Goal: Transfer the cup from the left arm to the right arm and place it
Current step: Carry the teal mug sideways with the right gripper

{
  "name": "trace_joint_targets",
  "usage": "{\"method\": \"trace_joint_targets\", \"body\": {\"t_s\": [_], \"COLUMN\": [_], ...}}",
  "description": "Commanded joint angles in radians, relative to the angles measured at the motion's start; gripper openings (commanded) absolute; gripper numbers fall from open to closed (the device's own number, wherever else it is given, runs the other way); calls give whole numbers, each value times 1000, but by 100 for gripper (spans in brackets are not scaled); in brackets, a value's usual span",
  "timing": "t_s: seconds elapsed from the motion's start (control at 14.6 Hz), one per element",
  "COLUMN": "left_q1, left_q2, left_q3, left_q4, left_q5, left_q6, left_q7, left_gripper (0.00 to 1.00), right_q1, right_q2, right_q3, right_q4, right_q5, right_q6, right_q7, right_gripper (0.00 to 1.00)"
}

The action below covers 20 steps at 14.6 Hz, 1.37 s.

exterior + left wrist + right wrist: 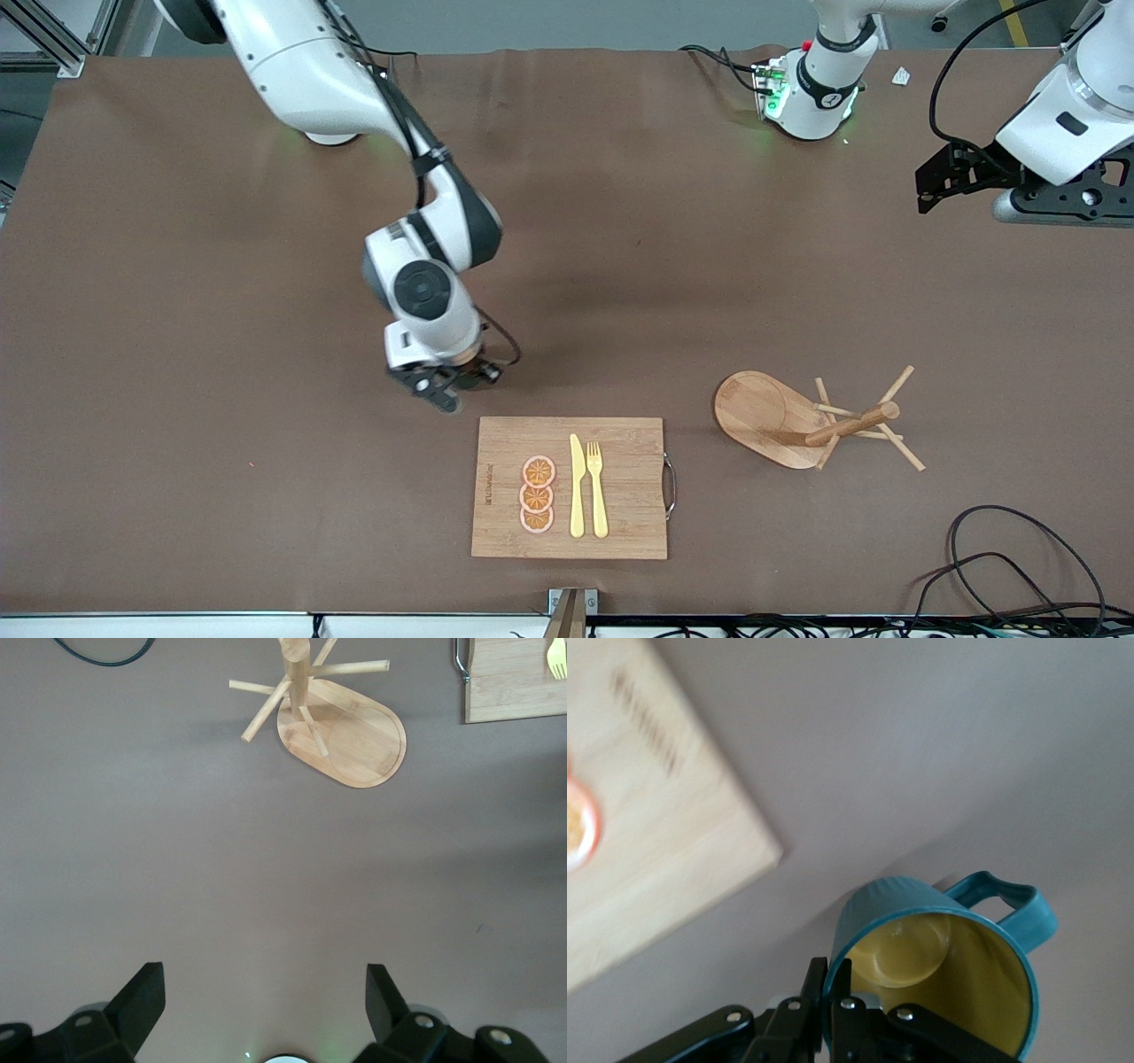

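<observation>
Cup (939, 966), rigid, glazed and probably slippery and breakable, pinched at its rim wall by the clenched right hand (833, 992) just above the surface beside the cutting board (571, 487). Left hand (266, 1001) waits, released, over bare surface.

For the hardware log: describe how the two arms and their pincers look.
Both arms are glossy white with dark grey joint bands. The right arm has a round dark cap at the wrist and a black cable down its side. Its right pincer is black. The left pincer is black too, with wedge fingers and silver screws.
</observation>
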Motion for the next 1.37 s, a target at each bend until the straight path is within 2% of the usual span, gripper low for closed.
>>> {"method": "trace_joint_targets", "body": {"t_s": [0.0, 0.41, 0.55, 0.82, 0.96, 1.03, 1.1, 1.17, 1.24, 1.3], "left_q1": [6, 21, 21, 23, 23, 23, 23, 23, 23, 23], "left_q2": [4, -10, -7, 1, 0, 0, 0, 0, 0, 0], "left_q3": [-6, 0, 0, -2, 0, 1, 1, 3, 3, 1], "left_q4": [24, 24, 26, 33, 32, 32, 32, 32, 33, 33], "left_q5": [-3, -3, -3, -11, -11, -12, -12, -11, -5, -3], "left_q6": [-2, -19, -16, -17, -19, -19, -19, -19, -19, -19], "left_q7": [2, 88, 78, 85, 88, 90, 90, 90, 90, 90], "left_gripper": [100, 100, 100, 100, 100, 100, 100, 100, 100, 100], "right_q1": [-85, -348, -415, -481, -500, -501, -503, -503, -506, -509], "right_q2": [-61, -52, -50, -46, -41, -39, -39, -39, -39, -45], "right_q3": [-4, -4, -4, -3, -1, -1, -1, -1, -1, -1], "right_q4": [-22, -29, -60, -146, -149, -147, -147, -146, -141, -137], "right_q5": [-18, -32, -31, -31, -26, -19, -17, -18, -18, -18], "right_q6": [-39, -11, 37, 182, 190, 185, 183, 182, 182, 180], "right_q7": [-141, -530, -632, -750, -764, -759, -758, -761, -765, -769], "right_gripper": [1, 2, 2, 2, 8, 17, 36, 61, 100, 100]}}
